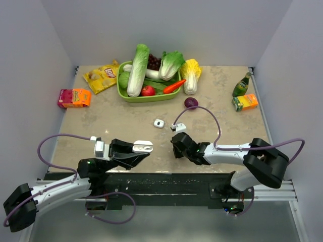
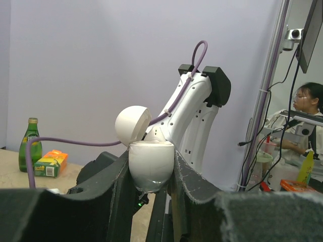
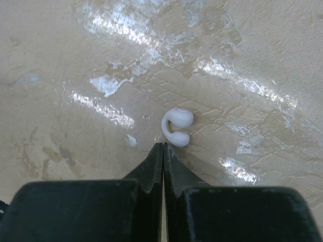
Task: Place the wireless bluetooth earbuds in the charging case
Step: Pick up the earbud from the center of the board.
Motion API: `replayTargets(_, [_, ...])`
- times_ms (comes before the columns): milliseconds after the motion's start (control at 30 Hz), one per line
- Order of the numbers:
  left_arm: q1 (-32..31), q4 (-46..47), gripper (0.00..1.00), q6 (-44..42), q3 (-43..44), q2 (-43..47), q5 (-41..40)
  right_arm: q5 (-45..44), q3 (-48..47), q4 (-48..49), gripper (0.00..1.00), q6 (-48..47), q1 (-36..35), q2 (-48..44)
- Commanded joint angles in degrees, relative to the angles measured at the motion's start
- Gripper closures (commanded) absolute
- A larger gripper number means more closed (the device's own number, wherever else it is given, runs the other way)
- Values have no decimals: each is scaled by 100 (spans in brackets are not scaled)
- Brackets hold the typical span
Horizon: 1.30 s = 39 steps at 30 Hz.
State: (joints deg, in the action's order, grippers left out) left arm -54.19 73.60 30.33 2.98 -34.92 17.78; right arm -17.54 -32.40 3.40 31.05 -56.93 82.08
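The charging case [image 2: 150, 164] is a white rounded box with its hinged lid [image 2: 132, 125] swung open, and my left gripper [image 2: 151, 156] is shut on its body. From above, the case [image 1: 143, 146] is held over the table's near edge by the left gripper [image 1: 136, 151]. One white C-shaped earbud [image 3: 176, 128] lies on the table. My right gripper [image 3: 163, 144] is shut and empty, its tips just short of that earbud, slightly left of it. In the top view the right gripper [image 1: 177, 147] hides this earbud. Another small white piece [image 1: 159, 123] lies farther back.
A green basket [image 1: 121, 88] of vegetables stands at the back centre, with a chips bag [image 1: 101, 76] and a red-orange box [image 1: 74, 97] to its left. A purple onion [image 1: 191, 102], a green bottle [image 1: 241, 85] and a juice carton [image 1: 245, 102] are at the right.
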Motion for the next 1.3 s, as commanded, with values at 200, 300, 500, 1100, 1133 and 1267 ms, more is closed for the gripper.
replayTargets(200, [-39, 365, 100, -194, -782, 2, -20, -311, 32, -78, 100, 561, 24, -201])
replayTargets(300, [-39, 365, 100, -203, -791, 55, -3, -390, 146, -137, 100, 569, 24, -674])
replayTargets(500, [-39, 356, 100, -185, -808, 64, -11, -690, -125, -778, 100, 534, 164, -756])
replayTargets(1100, [-39, 304, 100, -159, -861, 126, -20, 233, -223, -138, 100, 455, 296, 220])
replayTargets(1133, [-39, 312, 100, -159, -861, 125, -20, 260, -249, -138, 100, 437, 296, 229])
replayTargets(1267, [-39, 313, 100, -176, -843, 134, -20, 409, -363, -103, 100, 385, 296, 326])
